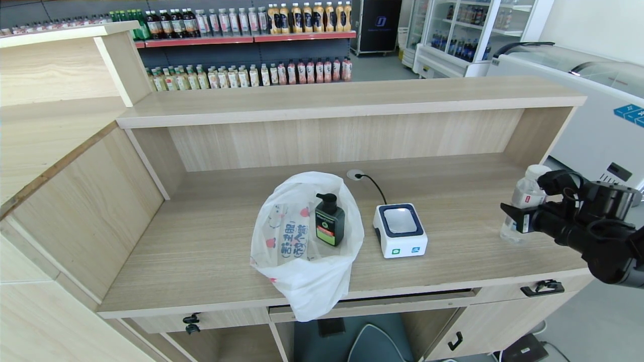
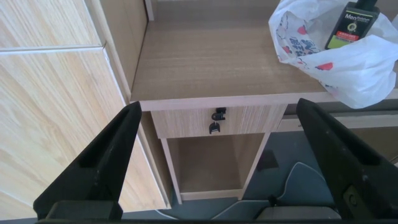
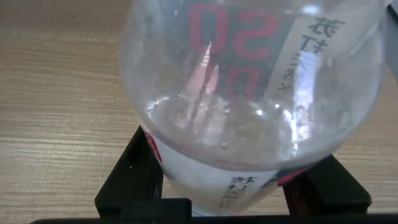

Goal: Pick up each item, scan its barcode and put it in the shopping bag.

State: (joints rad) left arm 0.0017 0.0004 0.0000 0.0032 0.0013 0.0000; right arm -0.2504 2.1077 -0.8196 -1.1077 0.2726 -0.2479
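White plastic first: the shopping bag (image 1: 307,251) is sitting at the middle of the countertop (image 1: 201,241), its mouth gaping wide and its lower end drooping over the front edge. Inside it a dark pump bottle (image 1: 329,221) is leaning upright against the bag's right side, showing a black pump head and a label of red over green. The left wrist view is catching the same bag (image 2: 348,62) with the pump bottle (image 2: 351,25) poking out of it.

Just right of the bag, the white scanner (image 1: 400,230) is resting with its window glowing, its black cable (image 1: 375,187) curling back to a round port (image 1: 355,174) in the countertop.

Over at the right edge, the water bottle (image 1: 523,201) is standing upright on the wood: clear plastic, white cap, a small red mark on its label. The right gripper (image 1: 531,201) is closing its black fingers (image 3: 134,180) against both sides of the water bottle (image 3: 249,112) (red print and a pale label are showing through the plastic).

The left gripper (image 2: 217,109) is hanging spread wide with nothing in it, off the countertop's front-left corner, facing a drawer (image 2: 217,121) with a key in its lock.
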